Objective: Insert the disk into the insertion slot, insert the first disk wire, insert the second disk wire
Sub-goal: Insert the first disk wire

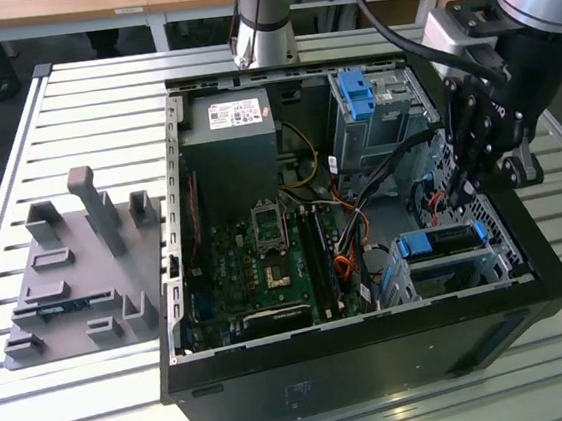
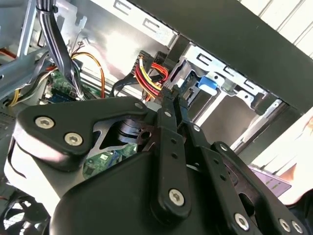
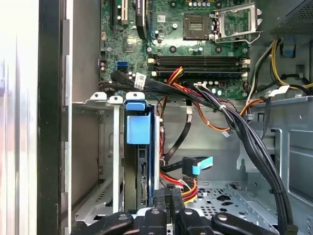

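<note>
The disk (image 1: 443, 241), in its bright blue carrier, sits inside the insertion slot (image 1: 406, 280) at the case's front right corner. The first wrist view shows the disk (image 3: 142, 176) on edge in the slot (image 3: 93, 147). My gripper (image 1: 457, 192) hangs just above the disk's rear end. In both wrist views the fingers stand close together on a black connector with red, yellow and black strands, a disk wire (image 3: 188, 187). The gripper's tip (image 2: 168, 94) holds that wire (image 2: 154, 73) near the cage. A second wire with a blue plug (image 3: 199, 165) hangs loose beside the disk.
A taller grey cage with a blue latch (image 1: 354, 87) stands behind the slot. Black cable bundles (image 3: 254, 147) cross the case between the motherboard (image 1: 266, 257) and the cages. The power supply (image 1: 229, 146) fills the back left. A grey fixture plate (image 1: 76, 272) lies outside on the exterior view's left.
</note>
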